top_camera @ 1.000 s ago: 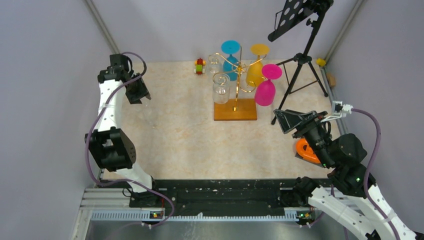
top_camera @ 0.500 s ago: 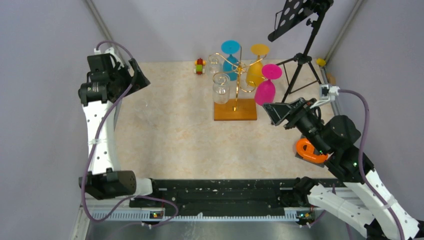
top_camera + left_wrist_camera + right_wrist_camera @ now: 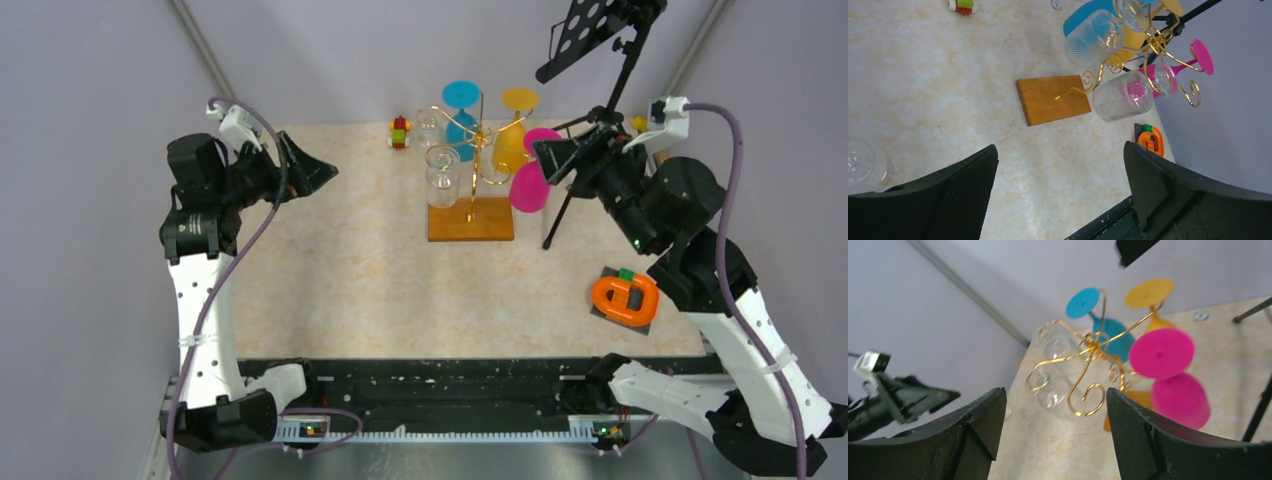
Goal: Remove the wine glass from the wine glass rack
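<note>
Nearby, right gripper (image 3: pixel 1052 399) gapes beside wine glass rack (image 3: pixel 470 219); left gripper (image 3: pixel 1059 150) spread, well apart.

Plain lilac-grey walls (image 3: pixel 100 100) around a beige marbled tabletop (image 3: pixel 350 260), black tripod stand (image 3: pixel 588 28) far right.

No writing, label, brand, number or sign is legible on anything in view.
</note>
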You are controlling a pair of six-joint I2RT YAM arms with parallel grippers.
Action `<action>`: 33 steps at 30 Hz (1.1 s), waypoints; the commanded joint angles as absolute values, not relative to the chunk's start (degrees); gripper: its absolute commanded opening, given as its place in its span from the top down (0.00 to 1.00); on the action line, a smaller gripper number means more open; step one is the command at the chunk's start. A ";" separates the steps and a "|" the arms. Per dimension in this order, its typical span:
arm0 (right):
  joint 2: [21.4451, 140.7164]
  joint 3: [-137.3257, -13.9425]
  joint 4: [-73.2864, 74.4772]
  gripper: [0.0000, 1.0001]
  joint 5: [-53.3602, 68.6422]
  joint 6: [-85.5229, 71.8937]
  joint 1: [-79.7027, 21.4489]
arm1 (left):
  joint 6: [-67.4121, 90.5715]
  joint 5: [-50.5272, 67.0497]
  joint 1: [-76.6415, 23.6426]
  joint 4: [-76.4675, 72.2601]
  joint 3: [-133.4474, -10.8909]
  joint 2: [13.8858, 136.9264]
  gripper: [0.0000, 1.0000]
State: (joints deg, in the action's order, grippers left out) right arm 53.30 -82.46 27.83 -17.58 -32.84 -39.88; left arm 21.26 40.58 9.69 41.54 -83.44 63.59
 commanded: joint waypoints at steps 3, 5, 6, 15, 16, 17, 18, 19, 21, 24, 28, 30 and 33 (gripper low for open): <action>57.09 -84.47 30.45 0.26 -2.42 -32.50 -20.76 | 22.03 44.77 8.85 36.24 -84.14 63.51 0.01; 57.51 -80.79 27.40 0.27 7.61 -35.07 -11.34 | 21.69 44.44 8.45 36.62 -84.26 63.78 0.01; 57.40 -79.59 25.73 0.28 10.58 -36.16 -8.46 | 21.59 44.32 8.24 36.69 -84.33 63.85 0.01; 59.17 -66.80 5.82 0.27 30.74 -50.24 4.72 | 20.72 43.09 6.52 38.07 -85.70 63.78 0.01; 59.01 -65.13 2.90 0.26 30.73 -51.73 4.74 | 20.54 42.75 6.12 38.63 -86.63 64.00 0.01; 58.98 -63.78 0.06 0.26 31.05 -53.45 4.75 | 20.29 42.41 5.67 39.18 -87.45 64.24 0.01; 59.29 -62.88 -2.50 0.26 31.80 -55.03 4.75 | 20.02 42.11 5.18 39.72 -88.16 64.51 0.01; 59.93 -62.33 -4.57 0.26 32.93 -56.60 4.75 | 19.84 41.77 4.67 40.18 -88.64 64.71 0.01; 61.66 -62.27 -6.54 0.26 35.28 -58.81 4.75 | 19.32 41.41 3.52 40.71 -89.11 65.00 0.01; 63.18 -62.18 -7.27 0.30 36.07 -60.59 4.75 | 19.07 41.51 2.58 40.78 -89.04 65.34 0.01; 63.57 -61.90 -6.29 0.32 34.34 -60.96 4.75 | 19.31 41.25 2.46 40.40 -88.99 65.39 0.02; 64.38 -61.45 -6.87 0.34 35.13 -62.00 4.75 | 19.46 41.52 2.44 40.14 -88.83 65.36 0.02; 65.33 -60.26 -8.40 0.36 35.96 -63.90 4.75 | 19.68 41.75 2.38 39.65 -88.37 65.24 0.02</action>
